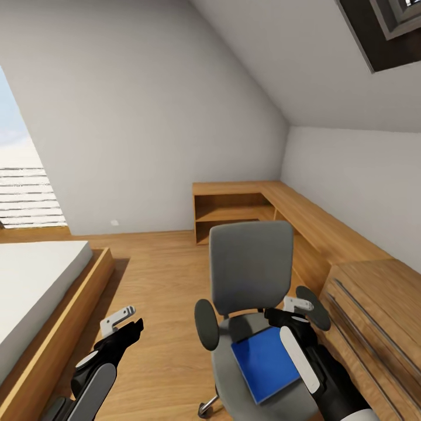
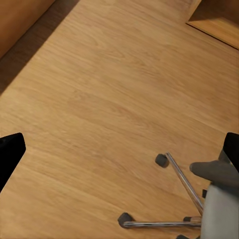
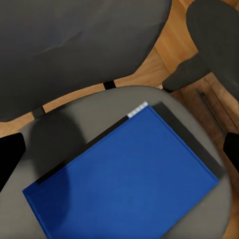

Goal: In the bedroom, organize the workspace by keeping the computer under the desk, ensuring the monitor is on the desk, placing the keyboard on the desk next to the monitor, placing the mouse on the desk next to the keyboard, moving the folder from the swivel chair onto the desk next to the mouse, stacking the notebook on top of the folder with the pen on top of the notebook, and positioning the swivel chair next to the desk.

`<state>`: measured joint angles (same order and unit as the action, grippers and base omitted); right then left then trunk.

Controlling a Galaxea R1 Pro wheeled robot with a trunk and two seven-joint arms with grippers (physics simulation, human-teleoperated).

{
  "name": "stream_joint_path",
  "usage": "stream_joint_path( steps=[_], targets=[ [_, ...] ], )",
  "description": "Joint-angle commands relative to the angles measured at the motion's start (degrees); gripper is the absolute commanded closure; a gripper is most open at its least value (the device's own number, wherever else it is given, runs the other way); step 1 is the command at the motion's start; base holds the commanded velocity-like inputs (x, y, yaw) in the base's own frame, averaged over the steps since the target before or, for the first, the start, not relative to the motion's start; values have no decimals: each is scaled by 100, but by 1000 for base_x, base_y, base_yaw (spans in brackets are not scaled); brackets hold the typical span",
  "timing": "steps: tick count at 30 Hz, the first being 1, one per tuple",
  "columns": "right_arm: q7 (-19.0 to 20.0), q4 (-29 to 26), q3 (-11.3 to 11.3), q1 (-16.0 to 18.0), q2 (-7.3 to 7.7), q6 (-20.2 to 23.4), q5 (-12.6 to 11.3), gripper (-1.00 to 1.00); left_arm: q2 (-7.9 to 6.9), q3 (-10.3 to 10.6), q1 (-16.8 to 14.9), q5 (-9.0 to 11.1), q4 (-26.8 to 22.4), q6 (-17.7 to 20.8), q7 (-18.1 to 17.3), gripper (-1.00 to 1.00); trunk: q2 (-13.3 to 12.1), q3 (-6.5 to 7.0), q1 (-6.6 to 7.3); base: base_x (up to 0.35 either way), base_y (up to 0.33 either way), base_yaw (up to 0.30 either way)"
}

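We are early in the task, by our judgement: the folder (image 1: 264, 362) lies flat on the seat of the swivel chair (image 1: 251, 275), so it has yet to go to the table, and the stacking of notebook and pen on it has to wait for that. The chair stands on the wooden floor (image 1: 158, 304) in front of the light wooden shelving (image 1: 234, 210).

Our right gripper (image 1: 292, 310) hangs over the chair seat, just above the folder's edge nearest the armrest (image 1: 313, 308). In the right wrist view the folder (image 3: 124, 174) lies between the two dark fingers (image 3: 10, 154) at the frame's edges, well apart from each, so the fingers are spread wide and hold nothing. Reaching the folder looks like a descent to the seat.

Our left gripper (image 1: 124, 321) hovers beside the chair over bare floor; its fingers (image 2: 10, 152) are likewise spread, with nothing between them.
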<state>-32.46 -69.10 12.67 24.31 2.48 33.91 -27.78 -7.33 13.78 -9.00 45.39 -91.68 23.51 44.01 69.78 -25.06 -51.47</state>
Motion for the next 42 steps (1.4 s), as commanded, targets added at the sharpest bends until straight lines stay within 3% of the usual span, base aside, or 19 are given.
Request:
stream_joint_path(
  steps=[1,9,10,18,23,27,31,36,39,42],
  targets=[
    [-58,-4,18,5,7,10,-53,-100,-5,11,-6,32,-8,13,46,-100,46,-25,-23,0,0,0],
    [-38,400,16,12,7,-105,-42,-100,-5,11,-6,32,-8,13,46,-100,367,-169,-199,0,0,0],
    [-32,455,16,13,7,-349,54,-100,-5,11,-6,32,-8,13,46,-100,407,-187,-221,0,0,0],
    [-32,658,144,13,-2,-901,218,-100,-3,14,-6,32,-8,10,43,-100,728,-330,-396,0,0,0],
    [27,1676,356,86,-23,-1457,519,-100,-1,19,-6,37,-14,6,21,-100,928,-420,-506,0,0,0],
    [385,2629,379,516,-27,-1962,584,-100,3,21,-6,40,-11,5,20,-100,1089,-492,-594,0,0,0],
    [742,3142,381,790,-30,-2091,587,-100,8,28,-6,40,-9,4,28,-100,1249,-564,-682,0,0,0],
    [1266,3981,357,1389,-22,-2398,560,-100,17,36,-6,47,-2,10,37,-100,1450,-653,-792,0,0,0],
    [1392,4522,352,1765,-20,-2649,546,-100,21,37,-6,47,0,9,36,-100,1570,-707,-858,0,0,0],
    [1448,4766,340,1908,-16,-2783,536,-100,21,37,-6,48,0,10,31,-100,1690,-761,-923,0,0,0]
  ],
)
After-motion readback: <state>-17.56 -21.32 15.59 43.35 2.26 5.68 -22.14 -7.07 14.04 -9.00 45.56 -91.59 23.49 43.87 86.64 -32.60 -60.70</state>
